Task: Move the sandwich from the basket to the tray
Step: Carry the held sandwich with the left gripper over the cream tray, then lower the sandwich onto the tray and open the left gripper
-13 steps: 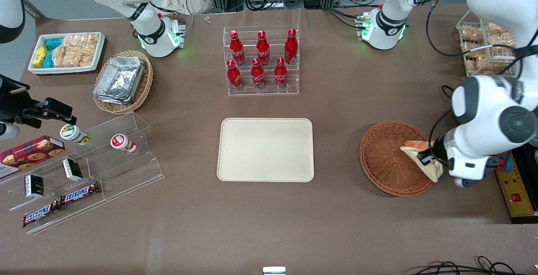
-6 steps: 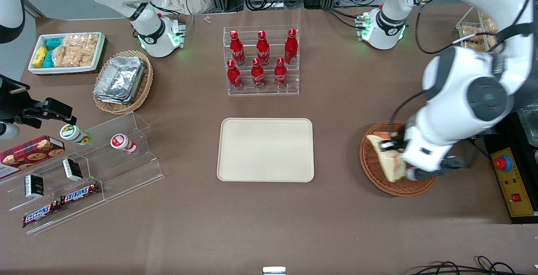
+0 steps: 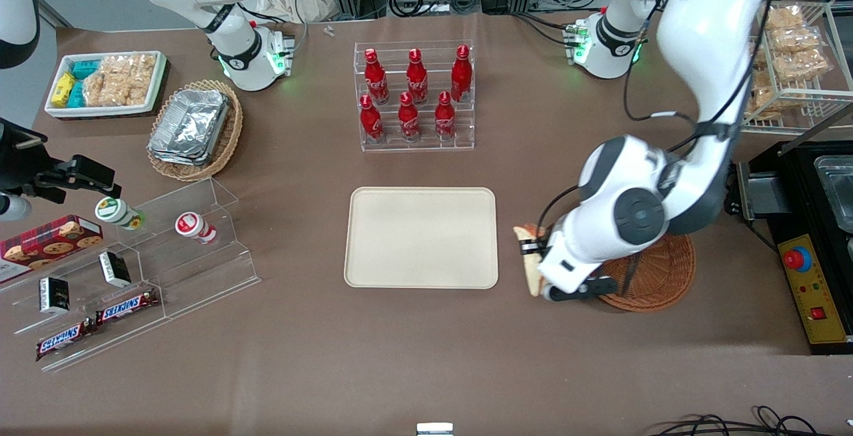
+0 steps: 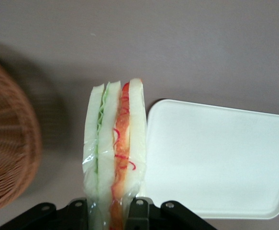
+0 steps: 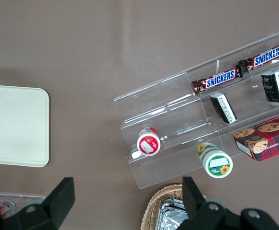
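Carrying the wrapped sandwich point(image 4: 114, 153) upright on edge, the left arm's gripper point(image 3: 531, 264) hangs over bare table between the wicker basket point(image 3: 656, 276) and the cream tray point(image 3: 421, 237). The slick clear wrap could let the wedge slide out of the jaws short of the tray, and a release from this height would likely tip it over. The jaws sit narrowly apart, clamped on the sandwich's lower end, bread faces pressed against both fingers point(image 4: 138, 211).
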